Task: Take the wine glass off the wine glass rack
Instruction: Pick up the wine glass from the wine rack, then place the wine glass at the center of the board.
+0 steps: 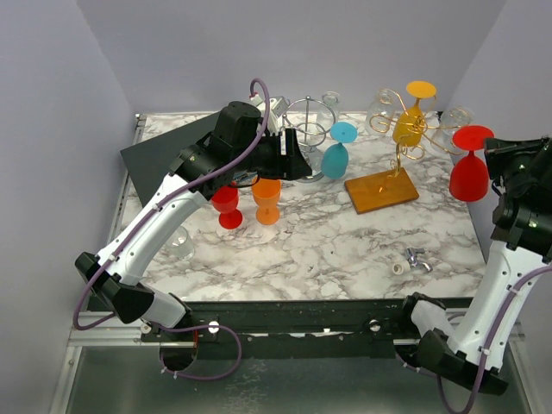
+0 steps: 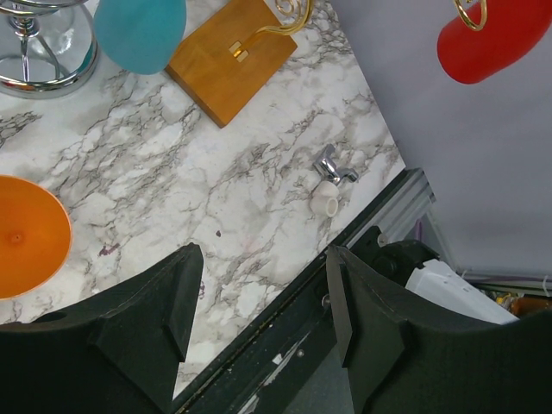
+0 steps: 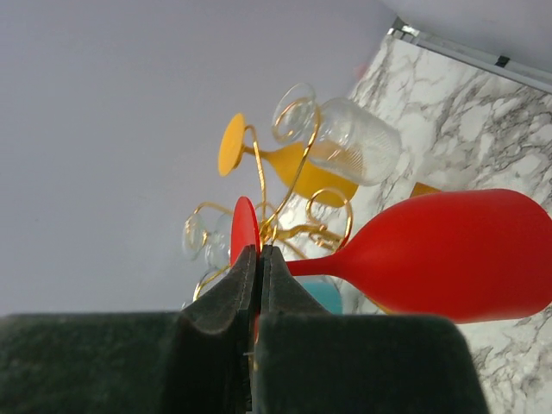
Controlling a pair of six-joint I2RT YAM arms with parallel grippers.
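Observation:
The red wine glass (image 1: 470,177) is held upside down just to the right of the gold wire wine glass rack (image 1: 405,138), which stands on a wooden base (image 1: 381,190). My right gripper (image 3: 260,254) is shut on the edge of its round red foot (image 3: 244,226), and the bowl (image 3: 457,254) hangs down below it. The stem passes close to a gold loop (image 3: 332,216); I cannot tell whether it rests in it. A yellow glass (image 1: 408,125) and clear glasses (image 1: 382,108) hang on the rack. My left gripper (image 2: 263,285) is open and empty above the marble table.
A teal glass (image 1: 336,155) hangs by a chrome rack (image 1: 309,129). A small red glass (image 1: 228,205) and an orange glass (image 1: 267,200) stand under the left arm. There is also a clear glass (image 1: 179,241), a dark mat (image 1: 168,151) and a small metal part (image 1: 414,257).

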